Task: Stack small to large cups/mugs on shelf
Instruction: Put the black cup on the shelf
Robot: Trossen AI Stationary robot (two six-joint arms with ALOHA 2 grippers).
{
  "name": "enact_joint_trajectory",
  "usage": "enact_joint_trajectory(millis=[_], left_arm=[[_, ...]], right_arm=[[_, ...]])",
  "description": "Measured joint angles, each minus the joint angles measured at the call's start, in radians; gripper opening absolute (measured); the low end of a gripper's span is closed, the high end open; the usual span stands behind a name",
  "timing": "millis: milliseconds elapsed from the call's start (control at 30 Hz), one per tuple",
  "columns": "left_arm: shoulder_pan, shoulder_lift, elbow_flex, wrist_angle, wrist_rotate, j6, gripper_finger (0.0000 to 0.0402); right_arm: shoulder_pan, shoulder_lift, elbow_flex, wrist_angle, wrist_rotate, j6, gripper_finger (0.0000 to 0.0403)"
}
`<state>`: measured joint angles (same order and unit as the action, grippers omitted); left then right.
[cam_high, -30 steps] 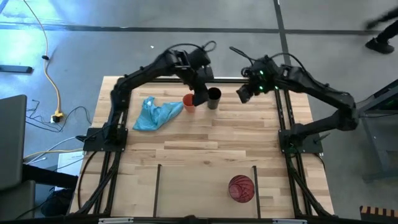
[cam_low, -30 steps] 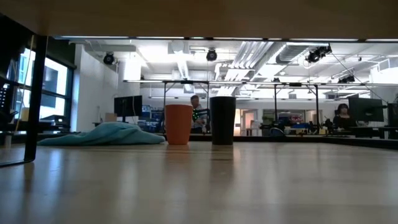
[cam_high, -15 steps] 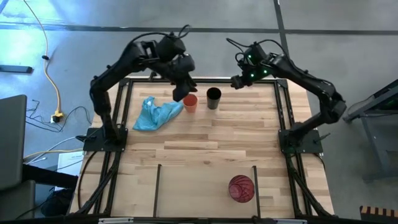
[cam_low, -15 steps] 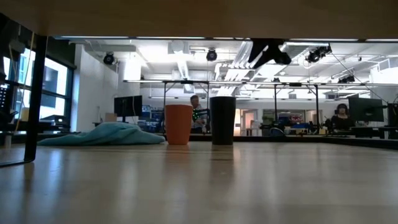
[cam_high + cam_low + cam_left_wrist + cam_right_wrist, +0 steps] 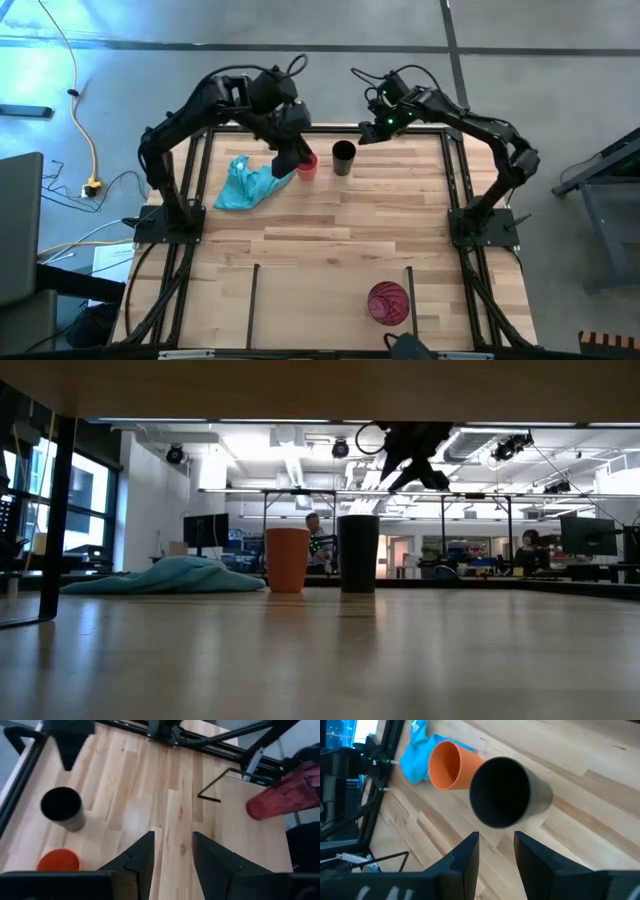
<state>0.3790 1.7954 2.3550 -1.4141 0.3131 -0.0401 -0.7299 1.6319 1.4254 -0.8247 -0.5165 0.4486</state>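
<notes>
The small orange cup [image 5: 309, 166] and the black cup [image 5: 343, 157] stand upright side by side near the table's far edge, also seen in the low view as orange cup [image 5: 287, 559] and black cup [image 5: 358, 553]. The red-pink cup [image 5: 388, 302] stands on the shelf [image 5: 320, 300] near the front edge. My left gripper [image 5: 173, 837] hovers open above and just left of the orange cup, with nothing between its fingers. My right gripper [image 5: 496, 837] hangs open above and just right of the black cup [image 5: 502, 792], holding nothing.
A light-blue cloth [image 5: 250, 183] lies crumpled left of the orange cup. Two thin black bars [image 5: 255, 292] [image 5: 410, 290] mark off the shelf. Black frame rails run along the table's left, right and far edges. Bare planks fill the table's middle.
My left gripper has risen and drawn back toward the table's left, from between the orange and black cups to above the orange cup's left side. My right gripper has swung toward the left and come down toward the black cup, turning as it went. The cups have not moved.
</notes>
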Motion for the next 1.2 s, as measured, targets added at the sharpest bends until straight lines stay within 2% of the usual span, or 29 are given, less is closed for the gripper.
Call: enact_joint_trajectory(millis=[267,533,700,800,1000,1200], left_arm=[[-0.048,0.0,0.0,-0.011,-0.044,-0.021,0.0117],[-0.048,0.0,0.0,-0.025,-0.044,-0.02,0.0117],[-0.048,0.0,0.0,-0.028,-0.044,-0.02,0.0117],[-0.048,0.001,0.0,-0.029,-0.044,-0.02,0.0117],[-0.048,0.001,0.0,-0.035,-0.04,-0.02,0.0117],[-0.048,0.001,0.0,-0.056,-0.039,-0.025,0.0117]], right_arm=[[0.022,0.01,0.0,0.038,0.087,0.045,0.0114],[0.066,0.01,0.0,0.026,0.016,0.048,0.0114],[0.083,0.009,0.0,0.054,-0.112,0.068,0.0114],[0.085,0.009,0.0,0.094,-0.153,0.107,0.0114],[0.074,0.009,0.0,0.144,-0.155,0.228,0.0114],[0.049,0.009,0.0,0.117,-0.104,0.251,0.0114]])
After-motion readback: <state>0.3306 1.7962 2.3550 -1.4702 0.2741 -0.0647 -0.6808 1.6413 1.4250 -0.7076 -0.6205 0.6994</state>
